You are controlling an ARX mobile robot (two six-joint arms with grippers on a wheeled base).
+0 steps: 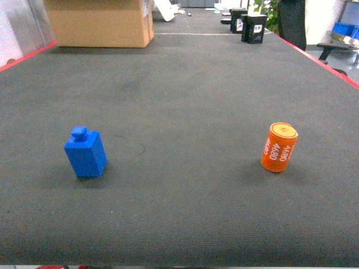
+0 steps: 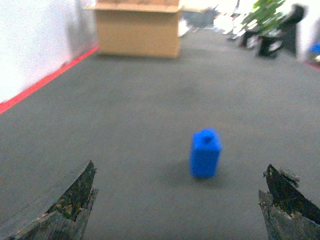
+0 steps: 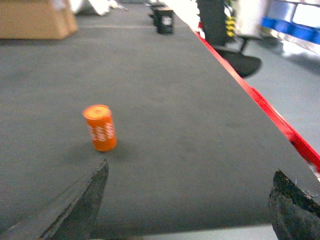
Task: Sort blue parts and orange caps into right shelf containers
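A small blue part [image 1: 85, 152] with a knob on top stands upright on the dark table, left of centre in the head view. In the left wrist view the blue part [image 2: 204, 153] stands ahead of my left gripper [image 2: 180, 200], which is open with nothing between its fingers. An orange cap [image 1: 279, 147] with white digits on its side stands on the right of the table. In the right wrist view the orange cap [image 3: 100, 127] is ahead and to the left of my open right gripper [image 3: 190, 200]. Neither gripper shows in the head view. The shelf is in view at the top right of the head view.
A cardboard box [image 1: 100, 22] sits at the table's far left. Two black boxes [image 1: 248, 24] stand at the far right. Red strips [image 1: 320, 59] line the table's side edges. A black chair [image 3: 235, 55] stands beyond the right edge, with blue crates [image 3: 290, 22] far behind it.
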